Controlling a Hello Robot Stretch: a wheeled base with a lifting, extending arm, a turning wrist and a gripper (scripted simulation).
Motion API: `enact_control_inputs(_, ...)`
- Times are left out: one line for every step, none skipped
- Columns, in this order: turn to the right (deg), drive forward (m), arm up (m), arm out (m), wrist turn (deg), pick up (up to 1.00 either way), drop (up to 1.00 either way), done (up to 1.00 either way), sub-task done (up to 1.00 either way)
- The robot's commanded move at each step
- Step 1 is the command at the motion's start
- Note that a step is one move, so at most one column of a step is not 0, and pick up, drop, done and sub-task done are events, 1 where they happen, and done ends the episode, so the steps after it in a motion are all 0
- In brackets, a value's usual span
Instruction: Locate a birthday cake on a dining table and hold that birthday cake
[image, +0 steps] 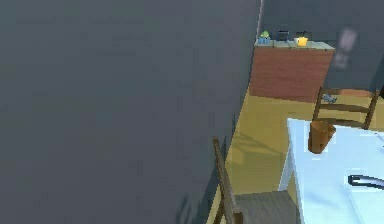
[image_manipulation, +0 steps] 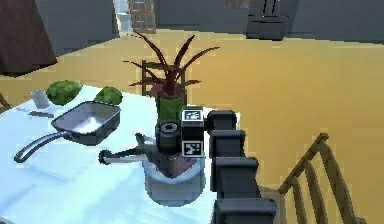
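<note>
The dark gripper (image_manipulation: 112, 156) is by the round white cake (image_manipulation: 176, 186) on the pale worktop (image_manipulation: 60, 190), likely to grab it; I cannot tell if it holds anything.

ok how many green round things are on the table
2. A larger green round thing lies at the table's far left; a smaller green round thing lies right of it, behind the pan. More may hide behind the plant.

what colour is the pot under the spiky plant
Green. The pot shows best in the arm side view.
</note>
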Motion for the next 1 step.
enact_control_inputs(0.0, 0.00, 0.00, 0.00, 33.0, 0.00, 0.00, 0.00, 0.00)
